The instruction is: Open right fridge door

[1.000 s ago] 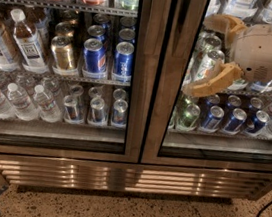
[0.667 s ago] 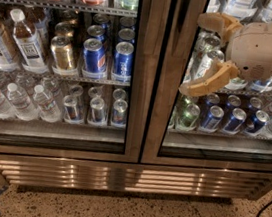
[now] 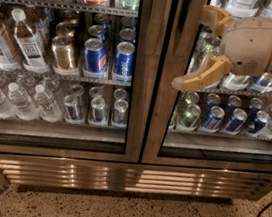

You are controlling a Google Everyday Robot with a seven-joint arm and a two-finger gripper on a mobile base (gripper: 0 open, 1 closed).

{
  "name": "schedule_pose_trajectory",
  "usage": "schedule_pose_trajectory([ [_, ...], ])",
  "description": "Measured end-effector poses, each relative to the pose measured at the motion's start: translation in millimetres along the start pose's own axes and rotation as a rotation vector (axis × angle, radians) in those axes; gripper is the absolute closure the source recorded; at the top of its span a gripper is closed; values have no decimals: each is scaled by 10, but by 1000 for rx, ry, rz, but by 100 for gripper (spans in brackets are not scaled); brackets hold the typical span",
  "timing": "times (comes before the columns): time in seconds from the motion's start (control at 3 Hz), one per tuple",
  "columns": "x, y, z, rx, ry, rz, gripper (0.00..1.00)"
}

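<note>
Evidently the right fridge door (image 3: pixel 221 148) sits closed; our hand (image 3: pixel 198 46), spread and empty, hovers at its left frame; pulling remains.

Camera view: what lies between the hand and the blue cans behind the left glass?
In the camera view, the open hand hangs before the right fridge door; that door's steel frame and the left door's frame stand between it and the blue cans.

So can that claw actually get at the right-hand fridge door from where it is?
Probably yes. The gripper hangs open right in front of the right fridge door, its fingertips by the steel frame's inner edge, and nothing stands between them. Whether it touches yet, I cannot tell.
</note>
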State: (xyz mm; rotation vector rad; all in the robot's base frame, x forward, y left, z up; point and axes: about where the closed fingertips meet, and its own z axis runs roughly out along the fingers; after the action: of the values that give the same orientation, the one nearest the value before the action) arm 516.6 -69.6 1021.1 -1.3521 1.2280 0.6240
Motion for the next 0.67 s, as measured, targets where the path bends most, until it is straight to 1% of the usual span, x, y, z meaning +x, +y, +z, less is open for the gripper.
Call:
schedule_pose_trajectory([
  [0.33,-52,13,58,-20,-32,7,0],
  [0.67,-72,18,99,-35,-53,17,19],
])
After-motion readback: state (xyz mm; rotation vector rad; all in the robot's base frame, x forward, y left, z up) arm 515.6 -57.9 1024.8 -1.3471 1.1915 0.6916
